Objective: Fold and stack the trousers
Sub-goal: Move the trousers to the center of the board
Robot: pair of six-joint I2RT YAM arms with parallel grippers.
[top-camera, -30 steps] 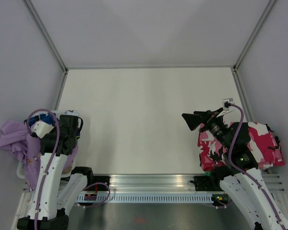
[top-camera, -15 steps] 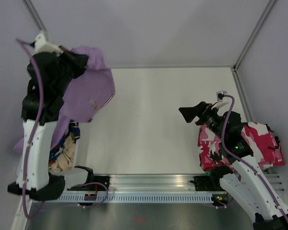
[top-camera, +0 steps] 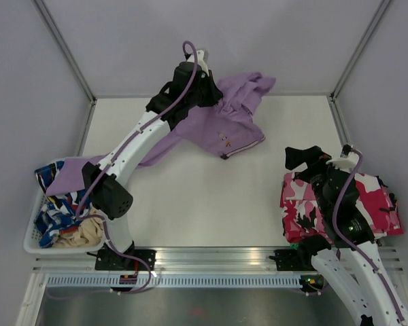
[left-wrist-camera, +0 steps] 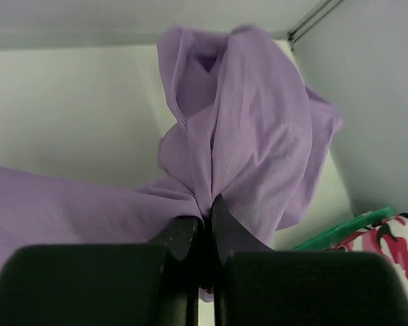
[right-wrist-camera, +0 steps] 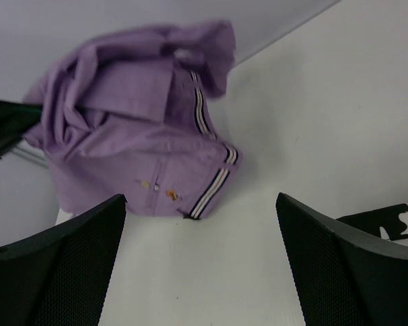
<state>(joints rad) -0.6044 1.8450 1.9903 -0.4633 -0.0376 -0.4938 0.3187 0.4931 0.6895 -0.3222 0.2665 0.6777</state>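
The lilac trousers (top-camera: pixel 224 122) hang bunched from my left gripper (top-camera: pixel 209 92) over the far middle of the table. One leg trails back toward the basket (top-camera: pixel 73 173). In the left wrist view my left gripper (left-wrist-camera: pixel 205 214) is shut on a pinch of the lilac cloth (left-wrist-camera: pixel 258 136). My right gripper (top-camera: pixel 300 157) is open and empty, near the right side. In the right wrist view its mid-gap (right-wrist-camera: pixel 200 265) faces the trousers (right-wrist-camera: pixel 122 129), whose striped waistband (right-wrist-camera: pixel 214 183) hangs above the table.
A white basket (top-camera: pixel 28 234) at the near left holds blue-and-white patterned clothing (top-camera: pixel 51 214) and a beige item (top-camera: pixel 81 234). A folded pink-white-black camouflage garment (top-camera: pixel 374 204) lies at the near right, under my right arm. Grey walls enclose the table.
My left arm has swung from above the basket to the far middle, carrying the trousers out over the table. My right gripper has drawn slightly to the right.
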